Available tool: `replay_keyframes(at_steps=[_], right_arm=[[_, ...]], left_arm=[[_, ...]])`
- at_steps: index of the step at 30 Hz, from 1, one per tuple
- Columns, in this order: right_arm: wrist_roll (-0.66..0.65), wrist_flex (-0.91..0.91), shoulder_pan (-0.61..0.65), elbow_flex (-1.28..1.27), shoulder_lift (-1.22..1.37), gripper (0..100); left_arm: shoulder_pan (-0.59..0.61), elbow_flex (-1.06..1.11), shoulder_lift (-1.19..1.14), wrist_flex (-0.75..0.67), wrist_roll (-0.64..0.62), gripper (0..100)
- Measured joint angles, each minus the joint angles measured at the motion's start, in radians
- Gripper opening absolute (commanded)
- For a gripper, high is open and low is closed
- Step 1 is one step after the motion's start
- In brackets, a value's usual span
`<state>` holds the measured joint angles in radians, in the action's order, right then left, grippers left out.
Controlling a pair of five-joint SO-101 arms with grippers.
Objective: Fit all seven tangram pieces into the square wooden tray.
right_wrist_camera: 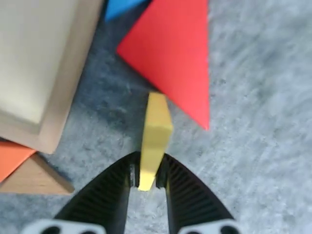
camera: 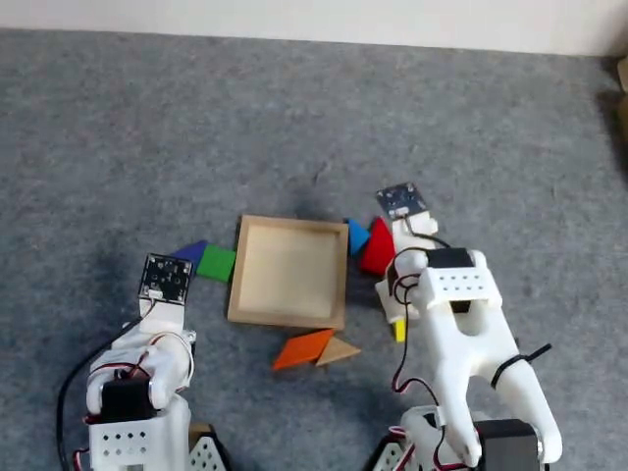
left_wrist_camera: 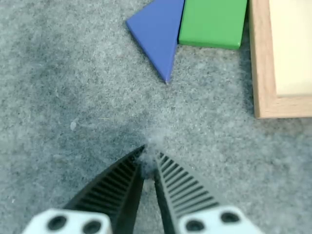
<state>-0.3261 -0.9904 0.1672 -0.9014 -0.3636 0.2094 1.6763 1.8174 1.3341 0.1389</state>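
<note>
The square wooden tray (camera: 242,294) lies empty at the table's middle. My right gripper (right_wrist_camera: 146,173) is shut on a yellow piece (right_wrist_camera: 155,134) held on edge, just right of the tray and beside the red triangle (right_wrist_camera: 178,53); the yellow piece (camera: 399,330) peeks out under that arm. A light blue piece (camera: 357,235) touches the red triangle (camera: 377,247). My left gripper (left_wrist_camera: 148,163) is shut on nothing, over bare carpet short of the dark blue triangle (left_wrist_camera: 158,31) and green square (left_wrist_camera: 213,22). An orange piece (camera: 302,348) and a tan triangle (camera: 339,350) lie below the tray.
Grey carpet covers the whole table, with open room above and to both sides of the tray (left_wrist_camera: 261,58). The tray corner (right_wrist_camera: 53,102) sits close to the held yellow piece. The right arm's body (camera: 466,324) covers the area right of the tray.
</note>
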Motion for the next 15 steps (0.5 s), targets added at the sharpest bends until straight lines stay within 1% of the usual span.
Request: replay_keyframes(at_steps=[4,8,12,15], right_arm=[[0.008,0.040,0.000,0.000,0.005,0.6],[0.012,0.034,0.000,0.000,0.005,0.6],[0.015,-0.041,0.000,0.032,-0.014,0.6],[0.015,-0.115,0.000,0.049,-0.087,0.6]], left_arm=[[0.000,0.000,0.000,0.000,0.000,1],[0.000,0.000,0.000,0.000,0.000,1],[0.000,0.000,0.000,0.000,0.000,1],[0.000,0.000,0.000,0.000,0.000,1]])
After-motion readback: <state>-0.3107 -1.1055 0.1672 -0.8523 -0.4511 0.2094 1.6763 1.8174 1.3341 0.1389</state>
